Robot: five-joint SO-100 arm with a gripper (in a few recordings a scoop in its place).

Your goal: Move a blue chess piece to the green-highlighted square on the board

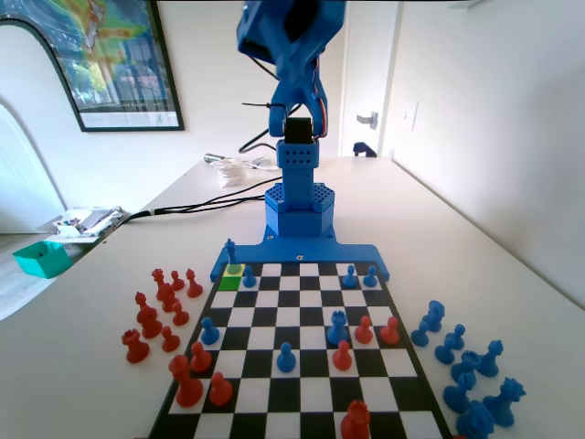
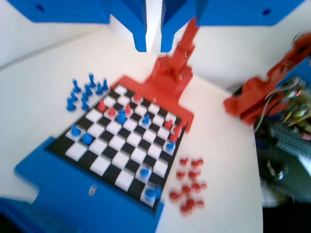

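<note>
One blue chess piece (image 1: 249, 275) stands just beside the green-highlighted square (image 1: 234, 276), with nothing gripped in the parted, raised fingers (image 2: 154, 41). Descending from that height could knock the piece over or overshoot the square.

The green-highlighted square (image 1: 232, 275) lies in the board's (image 1: 302, 402) far-left corner in the fixed view; a slim blue chess piece (image 1: 249, 276) stands upright on the square just right of it
</note>
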